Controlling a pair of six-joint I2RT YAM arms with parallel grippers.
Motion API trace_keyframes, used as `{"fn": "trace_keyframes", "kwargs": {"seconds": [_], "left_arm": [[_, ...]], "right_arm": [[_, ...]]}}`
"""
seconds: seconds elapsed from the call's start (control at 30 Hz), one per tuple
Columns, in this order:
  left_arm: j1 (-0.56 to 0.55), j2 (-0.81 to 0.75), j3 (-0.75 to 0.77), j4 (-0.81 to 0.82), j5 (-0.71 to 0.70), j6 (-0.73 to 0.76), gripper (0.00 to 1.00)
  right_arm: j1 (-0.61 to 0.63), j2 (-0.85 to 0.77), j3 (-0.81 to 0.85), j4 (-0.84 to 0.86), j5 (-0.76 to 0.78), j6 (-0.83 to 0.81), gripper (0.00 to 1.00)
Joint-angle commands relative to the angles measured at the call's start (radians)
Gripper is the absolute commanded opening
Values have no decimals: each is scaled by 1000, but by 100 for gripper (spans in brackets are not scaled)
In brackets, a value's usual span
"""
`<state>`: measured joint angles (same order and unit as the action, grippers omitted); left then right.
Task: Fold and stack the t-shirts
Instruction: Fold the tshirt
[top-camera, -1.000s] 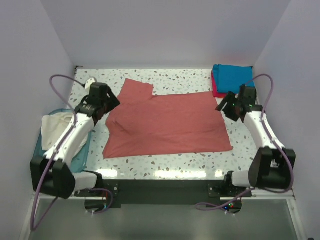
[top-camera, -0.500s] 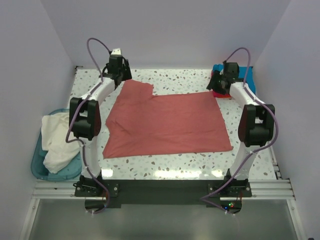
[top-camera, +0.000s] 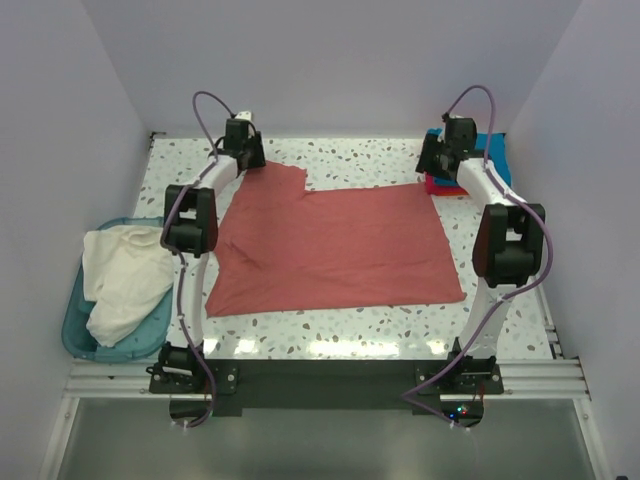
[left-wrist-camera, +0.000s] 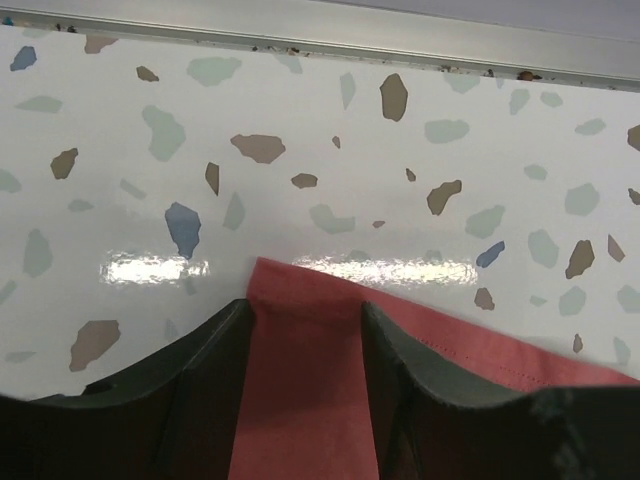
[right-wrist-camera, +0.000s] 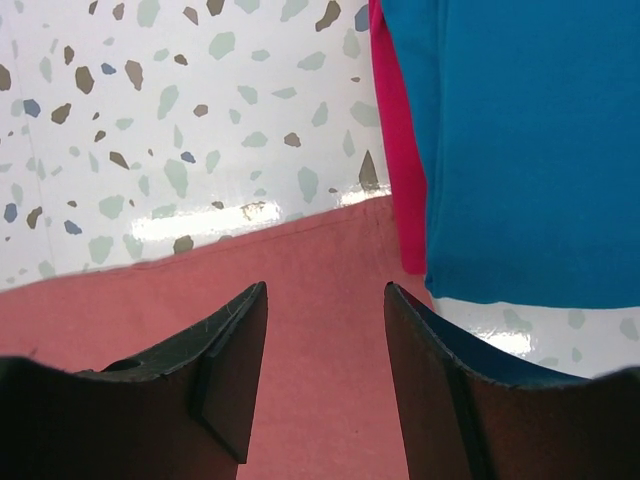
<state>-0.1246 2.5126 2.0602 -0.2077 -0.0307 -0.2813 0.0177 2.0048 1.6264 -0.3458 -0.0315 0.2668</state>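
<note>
Beside the near left edge of the tabletop (top-camera: 360, 152), one crumpled cream-white cloth t-shirt (top-camera: 120, 280) is heaped in a light-blue plastic bin (top-camera: 72, 318). Four t-shirts are counted in all. One dusty brick-red t-shirt (top-camera: 330, 245) is spread flat mid-table. At the far right corner, one folded teal-blue t-shirt (right-wrist-camera: 510, 140) is laid on one bright pinkish-red t-shirt (right-wrist-camera: 400, 180).

The left jaws are parted, with the brick-red shirt's far left corner between them. The right jaws are parted over its far right hem, just beside the stack. Nothing is clamped.

The tabletop is white speckled terrazzo, enclosed by plain pale lavender walls (top-camera: 330, 60).
</note>
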Motion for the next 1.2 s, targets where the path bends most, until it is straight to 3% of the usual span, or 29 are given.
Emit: {"fn": "trace_keyframes", "kwargs": {"seconds": [0.0, 0.27, 0.4, 0.6, 0.93, 1.17], "left_arm": [[3, 8, 23, 17, 54, -33, 48], [8, -60, -94, 94, 57, -74, 8], [11, -104, -130, 123, 61, -91, 0], [25, -147, -176, 163, 77, -107, 0], [37, -161, -189, 171, 103, -104, 0], [46, -158, -186, 174, 106, -99, 0]], "right_arm": [[2, -12, -5, 34, 42, -51, 54], [7, 78, 26, -28, 2, -113, 50], [22, 107, 30, -33, 10, -121, 50], [56, 178, 95, -30, 28, -103, 48], [57, 264, 164, -30, 199, -35, 47], [1, 267, 148, 16, 107, 46, 47]]}}
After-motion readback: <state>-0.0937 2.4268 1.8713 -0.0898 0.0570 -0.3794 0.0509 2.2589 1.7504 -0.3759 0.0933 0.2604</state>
